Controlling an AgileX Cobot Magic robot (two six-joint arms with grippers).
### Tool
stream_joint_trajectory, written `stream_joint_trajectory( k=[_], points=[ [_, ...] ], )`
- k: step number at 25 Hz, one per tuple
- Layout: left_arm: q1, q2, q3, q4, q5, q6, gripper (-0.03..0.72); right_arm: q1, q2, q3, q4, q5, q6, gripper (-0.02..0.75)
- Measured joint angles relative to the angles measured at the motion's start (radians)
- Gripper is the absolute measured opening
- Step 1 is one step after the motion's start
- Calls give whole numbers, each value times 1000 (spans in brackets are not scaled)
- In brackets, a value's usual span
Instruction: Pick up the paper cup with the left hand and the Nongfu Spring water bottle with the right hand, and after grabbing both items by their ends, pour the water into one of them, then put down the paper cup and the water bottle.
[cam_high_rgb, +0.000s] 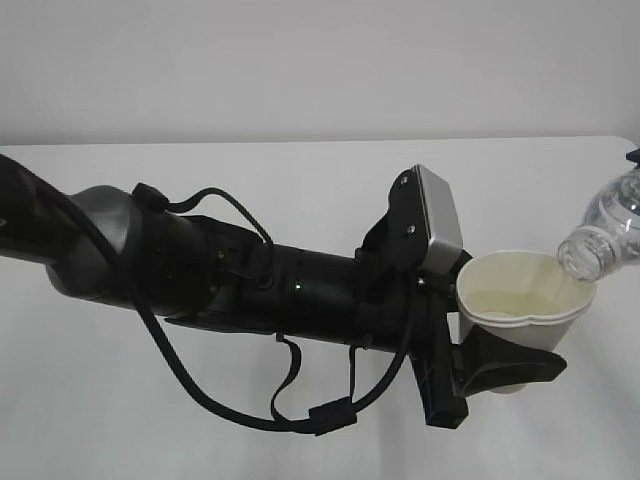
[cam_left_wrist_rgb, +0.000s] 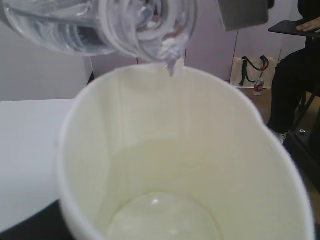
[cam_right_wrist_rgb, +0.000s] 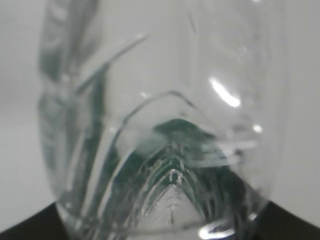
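Note:
The white paper cup (cam_high_rgb: 525, 295) is held above the table, my left gripper (cam_high_rgb: 512, 352) shut on its lower part, one black finger (cam_high_rgb: 520, 370) wrapping its near side. From the right, the clear Nongfu Spring water bottle (cam_high_rgb: 605, 235) tilts down with its open neck over the cup's far rim. In the left wrist view the bottle mouth (cam_left_wrist_rgb: 150, 30) hangs just over the cup's rim (cam_left_wrist_rgb: 165, 70), and water (cam_left_wrist_rgb: 160, 220) lies in the cup's bottom. The bottle (cam_right_wrist_rgb: 165, 125) fills the right wrist view, with my right gripper (cam_right_wrist_rgb: 160, 234) shut on it; only dark finger edges show at the lower corners.
A white table (cam_high_rgb: 300, 170) lies beneath the arms, with a plain wall behind. The long black left arm (cam_high_rgb: 250, 285) with looping cables spans the middle. Beyond the table, the left wrist view shows a bag (cam_left_wrist_rgb: 252, 72) on the floor and a seated person (cam_left_wrist_rgb: 300, 80).

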Motion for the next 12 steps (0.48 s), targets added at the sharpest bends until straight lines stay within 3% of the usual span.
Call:
stream_joint_trajectory(
  k=[12],
  points=[
    [0, 0, 0, 0, 0, 0, 423, 0, 0, 0, 0, 0, 0, 401]
  ],
)
